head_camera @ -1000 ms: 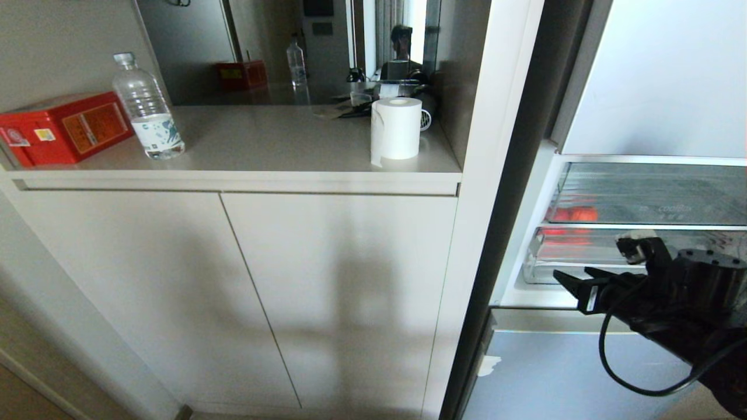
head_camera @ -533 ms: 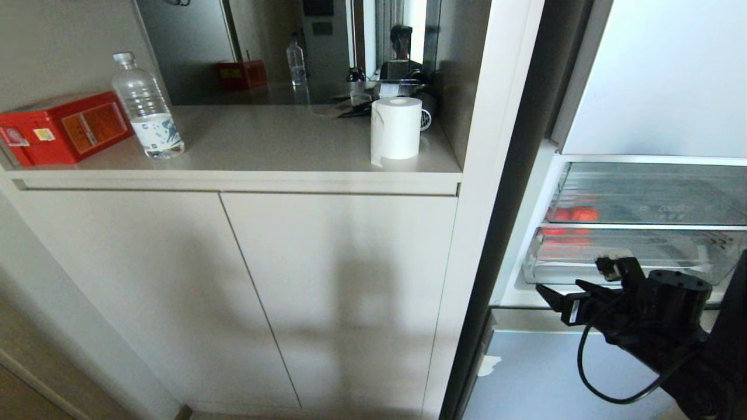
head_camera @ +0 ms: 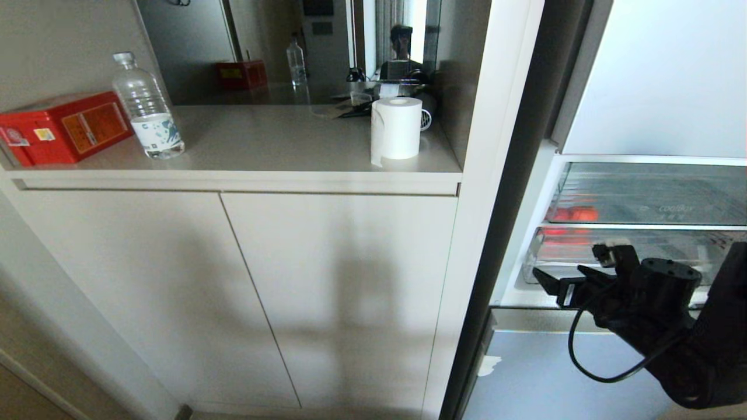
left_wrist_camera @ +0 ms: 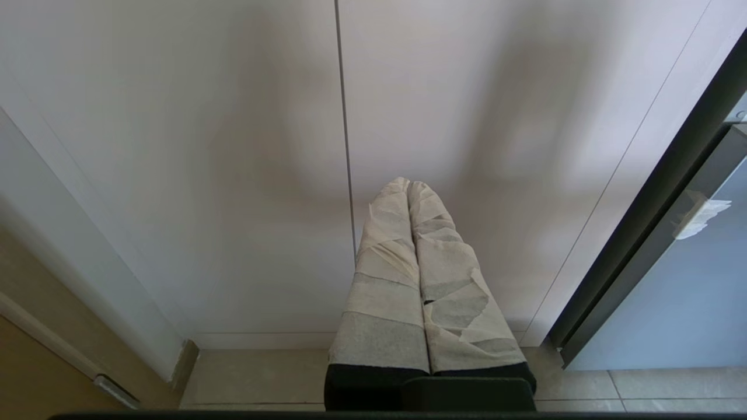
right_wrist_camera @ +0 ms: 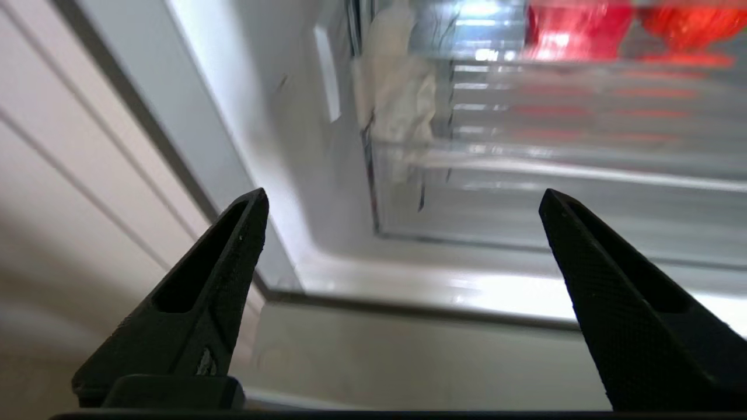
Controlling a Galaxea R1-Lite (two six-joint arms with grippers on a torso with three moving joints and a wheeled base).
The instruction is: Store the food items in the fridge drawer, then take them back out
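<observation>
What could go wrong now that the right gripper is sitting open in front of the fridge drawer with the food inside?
1. The right gripper hangs open at the left front corner of the fridge drawer; a finger might catch the lip or the taped corner.
2. The red piece and orange piece sit low in the upper clear bin, so the reach may bump its front.
</observation>
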